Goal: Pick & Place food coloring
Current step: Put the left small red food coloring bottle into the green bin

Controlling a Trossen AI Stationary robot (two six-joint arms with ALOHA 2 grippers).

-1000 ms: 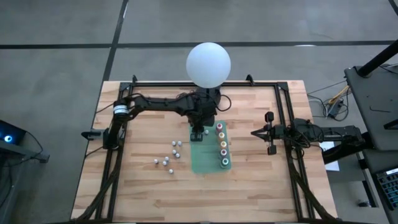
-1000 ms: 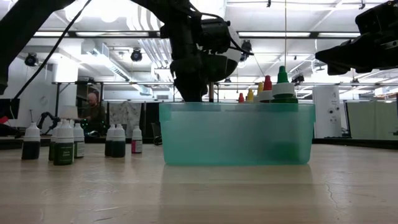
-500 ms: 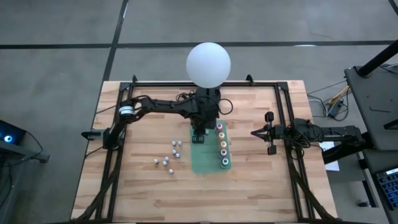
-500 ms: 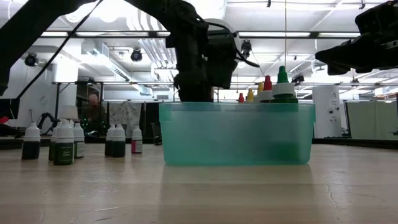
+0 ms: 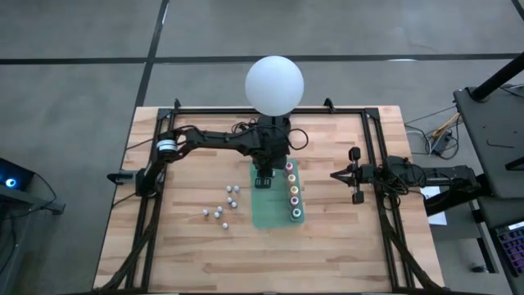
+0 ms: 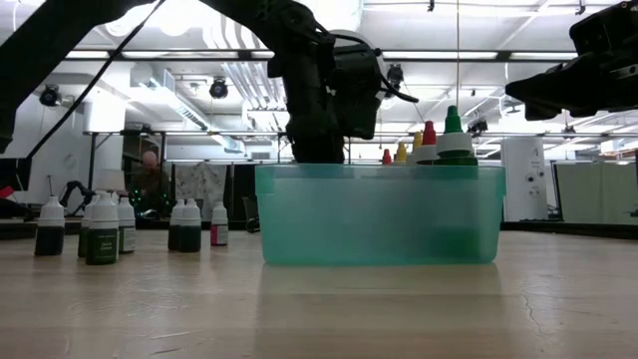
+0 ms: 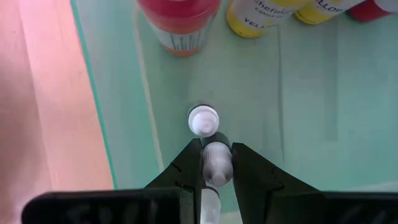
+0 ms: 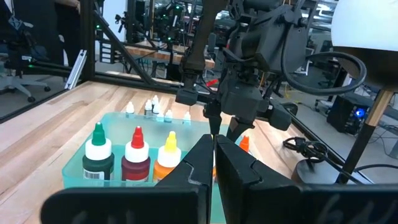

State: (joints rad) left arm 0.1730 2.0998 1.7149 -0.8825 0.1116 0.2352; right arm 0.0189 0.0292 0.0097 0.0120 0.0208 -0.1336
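**benchbot:** Gripper (image 7: 216, 163) on the left arm is pinched nearly shut on a small white-capped bottle (image 7: 217, 160), hanging it inside the green bin (image 5: 277, 215) near its far end. Another small bottle (image 7: 203, 119) already stands on the bin floor, just beside the held one. Five coloured-top bottles (image 5: 293, 192) line the bin's right wall, and a bunch of little ones (image 5: 221, 205) sit on the table off the bin's left side.

**tinkerer_42:** So this is the set-down? What's the trick?

**benchbot:** I'd say lower it straight and upright until the base meets the floor, and only then spread the fingers. Keep it clear of that neighbour, they look tippy. Lift straight up afterwards so nothing snags the cap.

**tinkerer_42:** And the other arm?

**benchbot:** Right gripper (image 5: 354, 175) is closed on nothing, parked over the table's right side, well away from the bin
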